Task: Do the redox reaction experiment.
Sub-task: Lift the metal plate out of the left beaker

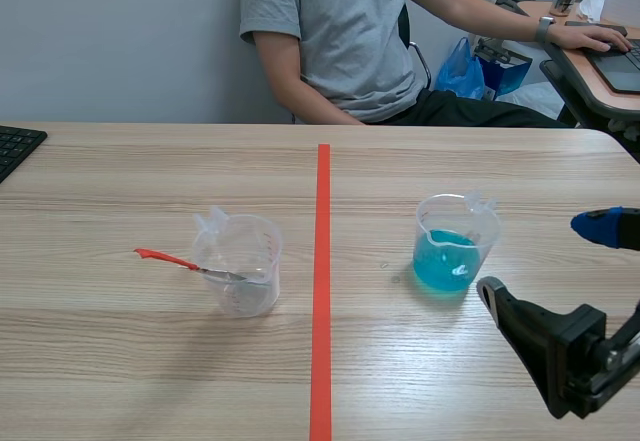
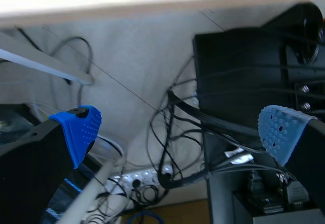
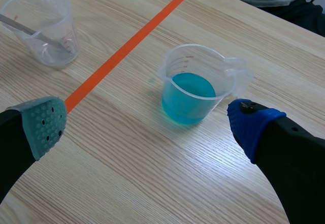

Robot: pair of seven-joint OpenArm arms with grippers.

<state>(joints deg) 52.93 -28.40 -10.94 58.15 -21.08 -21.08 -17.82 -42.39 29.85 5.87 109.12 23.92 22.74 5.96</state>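
Shows approach to the blue-liquid cup (image 3: 195,89), standing on the desk (image 1: 400,381) right of the tape (image 1: 322,261), with right gripper (image 3: 147,127) open just short of it and left gripper (image 2: 177,127) open off the desk's edge; next likely calls for clasping the cup.

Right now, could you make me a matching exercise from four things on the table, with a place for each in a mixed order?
Things:
1. beaker of blue liquid
2. clear beaker
3. red-handled tool
4. keyboard

Places:
a. at the left edge of the table
b. right of the tape line
c. left of the tape line, with something standing in it
d. leaning inside a beaker, handle sticking out

Pairs: 1-b, 2-c, 3-d, 4-a
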